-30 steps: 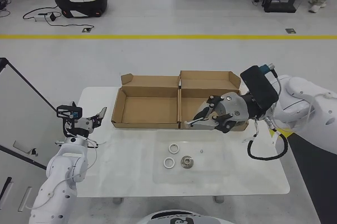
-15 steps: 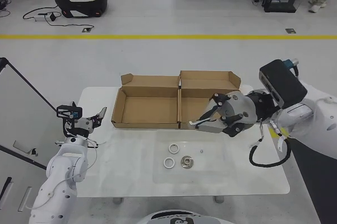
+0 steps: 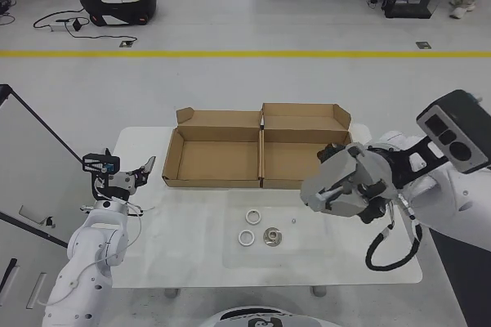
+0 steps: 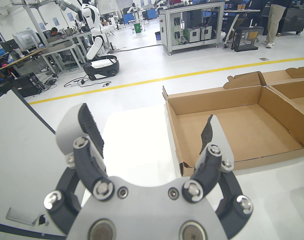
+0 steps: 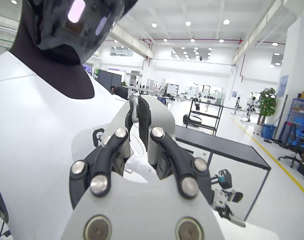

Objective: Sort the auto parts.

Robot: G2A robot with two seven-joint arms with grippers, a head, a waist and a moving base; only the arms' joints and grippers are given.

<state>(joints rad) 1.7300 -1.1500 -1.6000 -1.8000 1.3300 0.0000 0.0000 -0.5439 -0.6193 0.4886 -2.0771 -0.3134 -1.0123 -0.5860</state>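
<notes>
Between the pads of your right pincer (image 5: 138, 106) a threaded bolt (image 5: 133, 109) is clamped, its length running along the fingers, which point up, away from the table. Just beside the pincer lies the right-hand cardboard box (image 3: 304, 132); you would likely turn it back that way. Well apart, your left pincer (image 4: 148, 119) gapes wide, holding nothing.

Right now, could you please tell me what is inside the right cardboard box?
The visible floor of the right cardboard box is bare, with no parts. The right pincer, shut on a bolt, hangs over its near right corner and hides that part.
</notes>
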